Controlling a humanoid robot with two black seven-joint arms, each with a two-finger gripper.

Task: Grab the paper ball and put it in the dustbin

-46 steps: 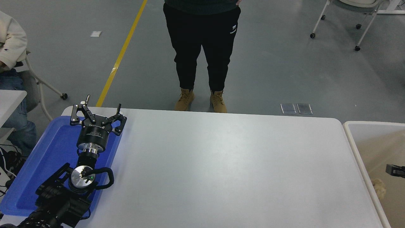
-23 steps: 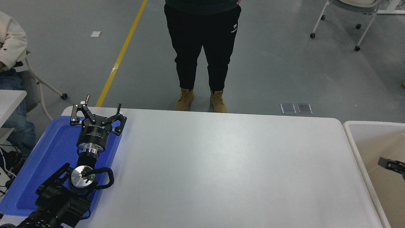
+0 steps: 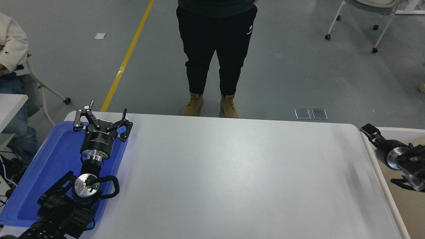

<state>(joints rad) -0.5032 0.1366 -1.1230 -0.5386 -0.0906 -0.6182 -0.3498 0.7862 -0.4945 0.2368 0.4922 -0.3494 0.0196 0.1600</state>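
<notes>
The left black gripper [image 3: 101,119] sat parked at the lower left of the frame, hovering over the flat blue plastic tray [image 3: 40,172], its fingers [image 3: 79,120] spread wide apart with nothing between them. The black left arm [image 3: 63,205] ran in from the bottom-left corner.

The right black gripper [image 3: 371,131] came in from the right edge at mid-height, its tip over the white rounded rim of the large rectangular dustbin [image 3: 378,166] — most of the tool was cut off by the frame edge or blurred, so cannot tell whether its fingers were apart or together. A silver wrist ring showed just behind the tip, above the bin's beige-tan inner wall.

The tan-brown crumpled paper ball did not show anywhere in the frame — not on the tabletop, not in the visible part of the bin; the arm hid part of the bin's inside.

The white rounded-corner table [image 3: 239,179] filled the middle and lower frame, with the tray on its left end and the dustbin touching or just beside its right end.

At the top centre a person in black trousers [image 3: 215,49] and tan boots [image 3: 194,104] stood at the table's far side. At the upper left edge another person in a cream sleeve [image 3: 11,43] sat on a chair.
</notes>
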